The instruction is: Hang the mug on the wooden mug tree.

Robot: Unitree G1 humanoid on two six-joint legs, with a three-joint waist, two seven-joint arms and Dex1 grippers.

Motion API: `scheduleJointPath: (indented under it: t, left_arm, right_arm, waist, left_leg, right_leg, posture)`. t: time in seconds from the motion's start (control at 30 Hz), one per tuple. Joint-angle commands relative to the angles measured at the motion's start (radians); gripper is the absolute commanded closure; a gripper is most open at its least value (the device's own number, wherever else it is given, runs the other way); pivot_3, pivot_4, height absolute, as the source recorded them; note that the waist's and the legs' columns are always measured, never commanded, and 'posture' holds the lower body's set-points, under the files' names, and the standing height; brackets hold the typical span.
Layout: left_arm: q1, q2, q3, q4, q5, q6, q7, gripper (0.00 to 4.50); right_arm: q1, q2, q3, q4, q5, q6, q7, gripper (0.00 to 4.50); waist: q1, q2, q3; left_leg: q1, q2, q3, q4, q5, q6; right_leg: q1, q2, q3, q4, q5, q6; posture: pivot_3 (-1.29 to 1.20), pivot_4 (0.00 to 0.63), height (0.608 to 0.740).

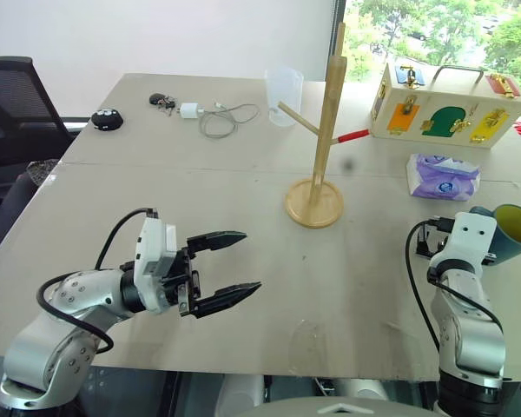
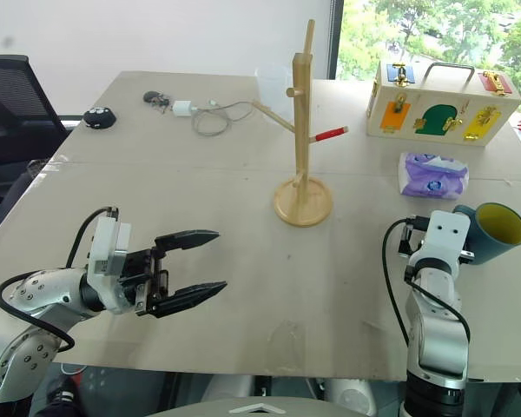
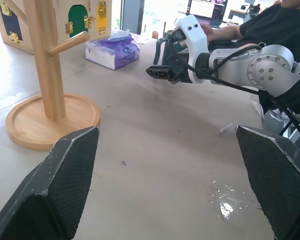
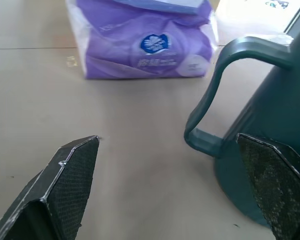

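Head view: my left gripper (image 1: 228,267) hangs wide and empty, well short of the wooden mug tree (image 1: 321,130). Right wrist view: my right fingers (image 4: 70,185) spread wide, the mug (image 4: 270,125) upright just beside them, its handle probably facing me; I should close squarely on that handle

The left gripper (image 1: 233,270) is being held in the lower left of the head view, its arm bent in from the bottom left corner and its two black fingers (image 1: 217,240) being kept spread apart, pointing level toward the centre of the frame. The right gripper (image 3: 160,73) is being held at the lower right of the head view, forearm rising from the bottom edge. Its fingers (image 4: 65,192) are being kept wide apart, nothing clamped between them.
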State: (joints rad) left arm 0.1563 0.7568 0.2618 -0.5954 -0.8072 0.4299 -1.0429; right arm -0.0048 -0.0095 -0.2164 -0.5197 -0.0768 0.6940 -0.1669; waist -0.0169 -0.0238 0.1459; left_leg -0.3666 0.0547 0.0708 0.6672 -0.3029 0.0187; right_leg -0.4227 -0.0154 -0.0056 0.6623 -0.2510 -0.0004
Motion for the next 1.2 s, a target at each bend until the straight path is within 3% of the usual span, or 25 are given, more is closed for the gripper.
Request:
scheduleJointPath:
  t: [0.03, 0.27, 0.3, 0.37, 0.57, 0.63, 0.97, 1.1, 1.2]
  left_arm:
    - [-0.009, -0.001, -0.003, -0.007, -0.004, -0.014, -0.009, 0.00]
    - [-0.017, 0.004, 0.001, -0.007, -0.007, -0.007, -0.010, 0.00]
    - [-0.016, 0.004, 0.001, -0.011, -0.008, -0.005, -0.007, 0.00]
    - [-0.013, 0.003, 0.003, -0.017, -0.008, -0.004, -0.002, 0.00]
    - [-0.007, 0.001, 0.006, -0.028, -0.011, -0.001, 0.010, 0.00]
    - [-0.007, 0.000, 0.005, -0.029, -0.010, 0.000, 0.013, 0.00]
    - [-0.029, -0.002, -0.013, -0.025, -0.014, 0.003, 0.024, 0.00]
    - [-0.040, -0.009, -0.015, -0.024, -0.031, 0.005, 0.030, 0.00]
    - [-0.030, -0.026, -0.001, -0.048, -0.057, 0.005, 0.052, 0.00]
  right_arm:
    - [-0.031, -0.008, -0.021, -0.011, -0.006, -0.020, -0.017, 0.05]
    - [-0.120, -0.014, -0.060, 0.109, 0.004, -0.062, -0.045, 0.05]
    - [-0.129, -0.014, -0.068, 0.127, 0.004, -0.068, -0.050, 0.29]
    - [-0.139, -0.015, -0.076, 0.151, 0.005, -0.078, -0.056, 0.77]
    - [-0.155, -0.024, -0.096, 0.188, 0.008, -0.097, -0.064, 3.80]
    - [-0.153, -0.030, -0.102, 0.185, 0.011, -0.097, -0.061, 4.42]
    - [-0.103, -0.079, -0.126, 0.075, 0.109, -0.073, 0.060, 4.42]
    - [-0.107, -0.172, -0.068, -0.096, 0.360, -0.020, 0.347, 4.42]
    - [-0.154, -0.277, -0.058, -0.184, 0.509, 0.098, 0.464, 4.42]
  waist:
    - [0.000, 0.000, 0.000]
    - [0.000, 0.000, 0.000]
    - [0.000, 0.000, 0.000]
    - [0.000, 0.000, 0.000]
    - [0.000, 0.000, 0.000]
    - [-0.001, 0.001, 0.000]
    - [0.000, 0.002, 0.001]
    - [-0.003, 0.004, 0.003]
    - [-0.005, 0.004, 0.003]
  left_leg:
    - [0.000, 0.000, 0.000, 0.000, 0.000, 0.000]
    - [0.000, 0.000, 0.000, 0.000, 0.000, 0.000]
    - [0.000, 0.000, 0.000, 0.000, 0.000, 0.000]
    - [0.000, 0.000, 0.000, 0.000, 0.000, 0.000]
    - [-0.001, 0.000, 0.000, 0.000, 0.000, 0.000]
    - [0.000, 0.000, 0.000, 0.000, 0.000, 0.000]
    - [-0.001, 0.000, 0.000, 0.000, 0.000, 0.000]
    - [0.000, 0.000, 0.000, 0.000, 0.000, 0.000]
    - [0.001, 0.001, 0.001, 0.000, 0.000, 0.000]
  right_leg:
    - [0.000, 0.000, 0.000, 0.000, 0.000, 0.000]
    - [0.000, 0.000, 0.000, 0.000, 0.000, 0.000]
    - [0.000, 0.000, 0.000, 0.000, 0.000, 0.000]
    - [0.000, 0.000, 0.000, 0.000, 0.000, 0.000]
    - [0.000, 0.000, 0.000, 0.000, 0.000, 0.000]
    - [0.000, 0.000, 0.001, 0.000, 0.000, 0.000]
    - [0.000, 0.000, 0.000, 0.000, 0.000, 0.000]
    - [0.000, 0.000, 0.001, 0.000, 0.000, 0.000]
    - [0.000, 0.001, 0.002, 0.000, 0.000, 0.000]
  posture:
    - [0.00, 0.150, 0.740]
    - [0.00, 0.150, 0.740]
    - [0.00, 0.150, 0.740]
    - [0.00, 0.150, 0.740]
    - [0.00, 0.150, 0.740]
    - [0.00, 0.150, 0.740]
    - [0.00, 0.150, 0.740]
    - [0.00, 0.150, 0.740]
    - [0.00, 0.150, 0.740]
